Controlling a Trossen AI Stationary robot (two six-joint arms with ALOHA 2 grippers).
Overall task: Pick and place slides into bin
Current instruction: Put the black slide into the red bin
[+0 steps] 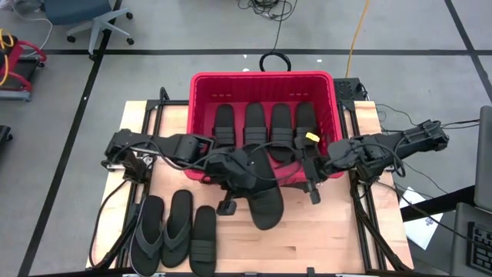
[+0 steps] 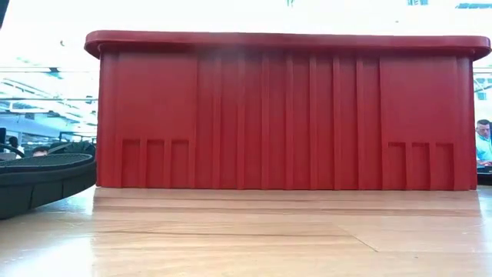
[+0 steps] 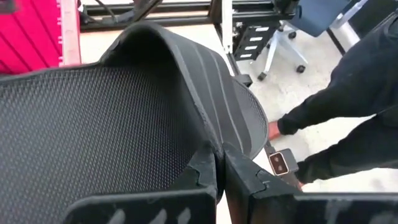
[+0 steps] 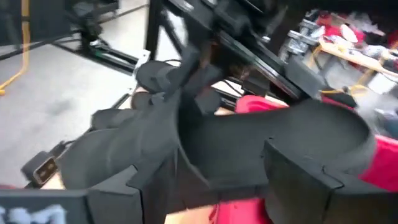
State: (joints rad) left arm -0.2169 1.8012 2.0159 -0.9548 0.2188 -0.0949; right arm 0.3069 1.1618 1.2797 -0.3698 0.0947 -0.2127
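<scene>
On the near-left of the wooden table, two grey thong flip-flops and one black band-strap slide lie side by side, apart from both arms. The left gripper hangs just in front of the red bin, its jaws pinched on the edge of a black slide; the left wrist view shows the fingers squeezing that sandal's strap edge, with a person's dark sleeve beyond the table. Four slides lie abreast inside the bin. The right gripper sits at the bin's near-right wall; whether its jaws hold anything cannot be told.
</scene>
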